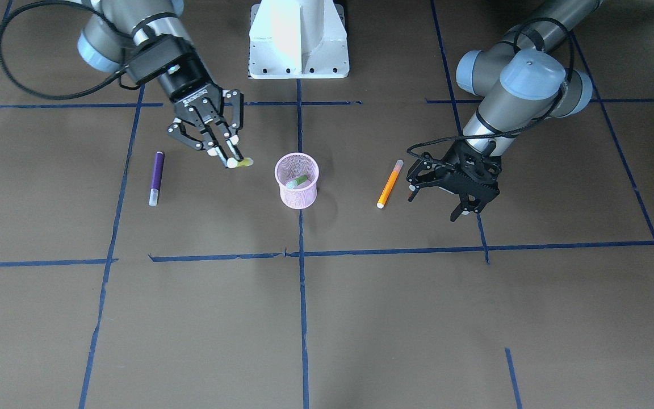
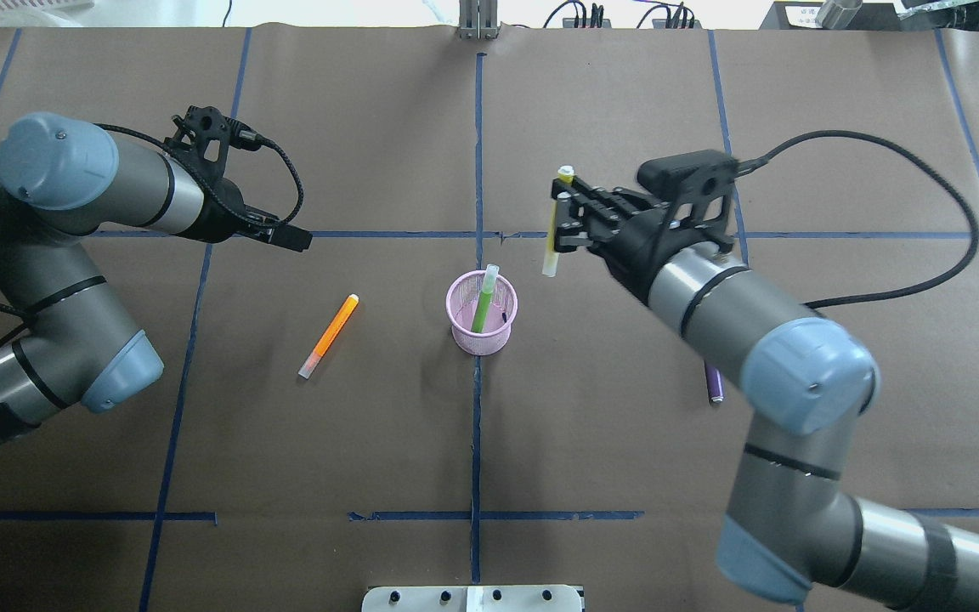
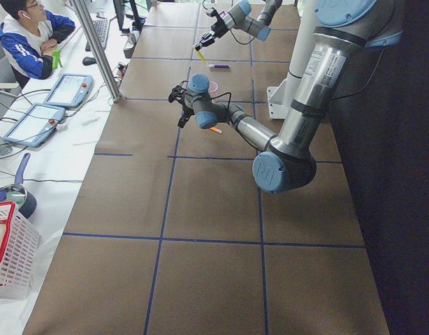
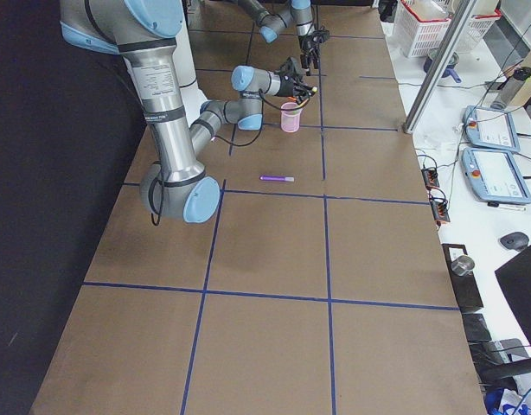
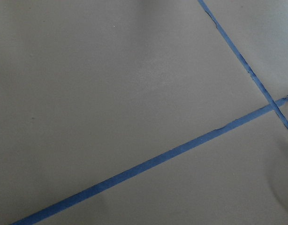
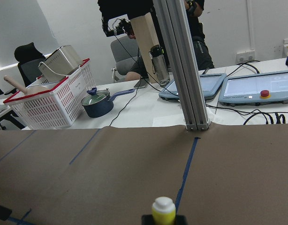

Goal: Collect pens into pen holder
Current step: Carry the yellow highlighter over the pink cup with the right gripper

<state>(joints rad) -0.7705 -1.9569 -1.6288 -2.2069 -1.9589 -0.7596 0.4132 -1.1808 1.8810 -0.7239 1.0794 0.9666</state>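
Observation:
The pink mesh pen holder (image 1: 297, 192) (image 2: 481, 338) stands at the table's middle with the green pen (image 1: 297, 182) (image 2: 483, 302) leaning inside it. My right gripper (image 1: 231, 157) (image 2: 559, 223) is shut on a yellow pen (image 2: 551, 234) (image 6: 163, 209) and holds it in the air beside the holder, on the far side from my base. The purple pen (image 1: 156, 178) (image 2: 714, 384) lies flat on the right side, partly hidden under my right arm in the overhead view. The orange pen (image 1: 390, 183) (image 2: 329, 336) lies flat on the left side. My left gripper (image 1: 466, 211) (image 2: 294, 238) hovers open and empty beyond the orange pen.
Brown paper with blue tape lines (image 5: 148, 164) covers the table. The robot's white base (image 1: 298, 40) stands at the table's near edge. Past the far edge are a metal post (image 6: 181, 65), a white basket (image 6: 50, 101), a pot and tablets.

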